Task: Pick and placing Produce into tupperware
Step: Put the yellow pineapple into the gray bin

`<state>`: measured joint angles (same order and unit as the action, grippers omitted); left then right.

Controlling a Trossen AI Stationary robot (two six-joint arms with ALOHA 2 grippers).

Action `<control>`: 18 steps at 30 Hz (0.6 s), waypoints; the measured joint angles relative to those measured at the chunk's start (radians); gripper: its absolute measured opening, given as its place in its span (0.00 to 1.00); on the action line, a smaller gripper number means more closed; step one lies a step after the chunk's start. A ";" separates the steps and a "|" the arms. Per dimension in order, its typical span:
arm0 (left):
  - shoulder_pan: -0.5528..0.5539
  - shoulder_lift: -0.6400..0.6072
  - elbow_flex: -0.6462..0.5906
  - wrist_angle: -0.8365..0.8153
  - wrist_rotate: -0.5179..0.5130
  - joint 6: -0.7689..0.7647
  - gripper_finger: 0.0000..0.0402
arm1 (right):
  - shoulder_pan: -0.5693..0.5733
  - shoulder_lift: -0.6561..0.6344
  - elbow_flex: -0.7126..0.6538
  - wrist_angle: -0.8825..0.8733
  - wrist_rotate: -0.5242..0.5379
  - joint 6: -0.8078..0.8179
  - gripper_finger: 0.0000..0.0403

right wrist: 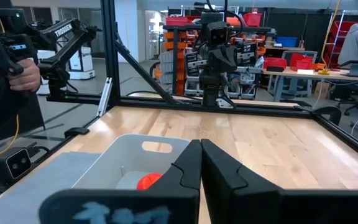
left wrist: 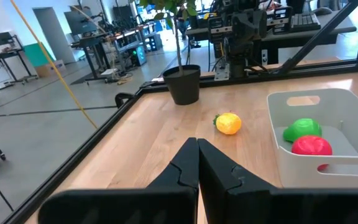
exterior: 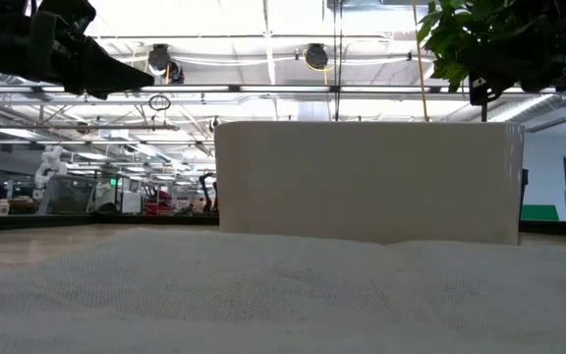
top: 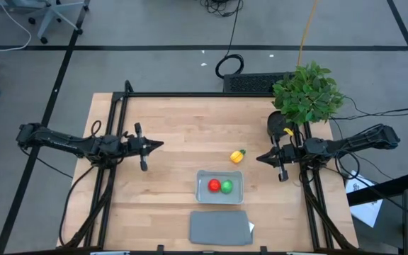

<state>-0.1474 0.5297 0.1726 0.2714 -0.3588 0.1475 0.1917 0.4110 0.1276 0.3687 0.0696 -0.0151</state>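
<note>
The tupperware (top: 219, 187) sits on the table near its near edge, right of centre; the red piece (top: 214, 185) and the green piece (top: 227, 187) lie inside it, also seen as red piece (left wrist: 311, 145) and green piece (left wrist: 302, 129). The yellow piece with a green tip (top: 238, 156) lies on the bare wood just beyond the container, yellow piece (left wrist: 228, 123). My left gripper (top: 160, 144) hovers shut over the table's left half. My right gripper (top: 258, 159) hovers shut right of the yellow piece, touching nothing.
A folded grey cloth (top: 220, 228) lies at the near edge in front of the tupperware. A potted leafy plant (top: 307, 95) stands at the far right corner. A black frame (top: 190, 94) borders the table. Bare wood lies between the two grippers.
</note>
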 joint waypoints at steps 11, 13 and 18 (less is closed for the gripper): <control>0.000 0.000 0.000 0.000 0.001 -0.017 0.05 | 0.000 0.080 0.004 0.111 0.000 0.007 0.00; 0.000 0.000 0.000 -0.001 0.001 -0.018 0.05 | 0.000 0.120 0.021 0.118 0.000 0.009 0.00; 0.000 0.000 0.000 -0.001 0.001 -0.018 0.05 | 0.000 0.244 0.111 0.121 0.000 0.000 0.00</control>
<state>-0.1474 0.5297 0.1726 0.2700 -0.3576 0.1293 0.1914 0.6551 0.2383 0.4894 0.0696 -0.0150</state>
